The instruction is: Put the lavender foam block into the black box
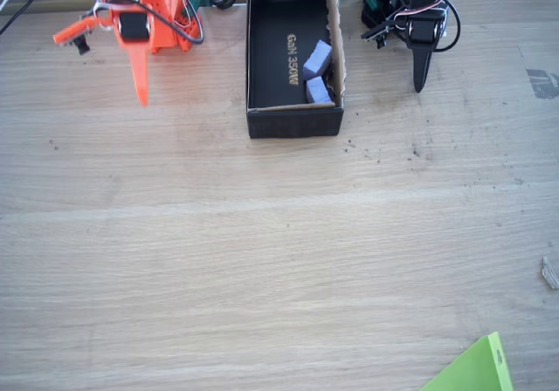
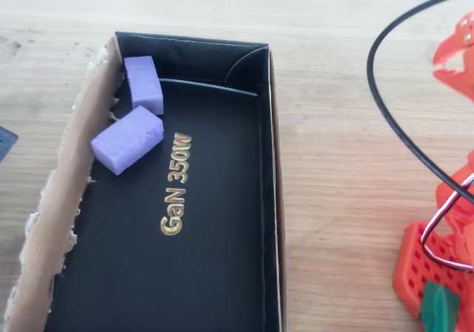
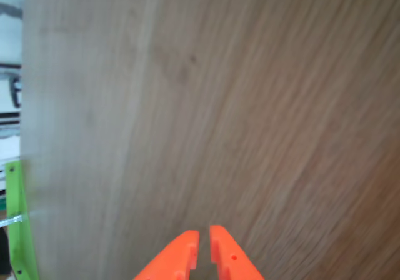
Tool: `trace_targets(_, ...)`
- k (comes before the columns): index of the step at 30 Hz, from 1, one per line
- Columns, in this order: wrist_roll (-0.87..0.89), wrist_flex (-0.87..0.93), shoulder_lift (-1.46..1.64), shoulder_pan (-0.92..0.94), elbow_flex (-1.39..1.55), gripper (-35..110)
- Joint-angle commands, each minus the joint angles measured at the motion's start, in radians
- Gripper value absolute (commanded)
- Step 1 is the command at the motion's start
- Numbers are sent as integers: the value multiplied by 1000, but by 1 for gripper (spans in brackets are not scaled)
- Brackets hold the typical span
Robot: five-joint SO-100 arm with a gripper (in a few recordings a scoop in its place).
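The black box (image 1: 271, 42) lies at the back middle of the wooden table, its floor marked "GaN 350W". Two lavender blocks lie inside it against the torn brown wall. The longer lavender foam block (image 1: 317, 59) (image 2: 127, 139) rests tilted beside the lettering. The squarer one (image 1: 319, 90) (image 2: 143, 84) sits in the box corner, touching it. My orange gripper (image 1: 140, 84) hangs left of the box in the fixed view, pointing down, well apart from it. In the wrist view the gripper (image 3: 204, 241) is shut with nothing between its fingers, above bare wood.
A black cable (image 2: 385, 110) curves over the table beside the box's right wall (image 2: 274, 198) in the overhead view. A green sheet (image 1: 476, 369) pokes in at the front right corner of the fixed view. Wide bare wood (image 1: 262, 260) lies in front of the box.
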Motion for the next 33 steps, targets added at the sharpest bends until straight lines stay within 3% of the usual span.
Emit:
trace_targets(1,69,67,15,23,6,0)
trace_targets(5,101,41,15,40,8,0)
trace_targets(8,204,123,15,46,8,0)
trace_targets(12,61,101,15,46,8,0)
trace_targets(15,49,198,15,49,8,0)
trace_targets(20,-20,209,15,21,8,0)
trace_targets(33,-40,209,15,8,8,0)
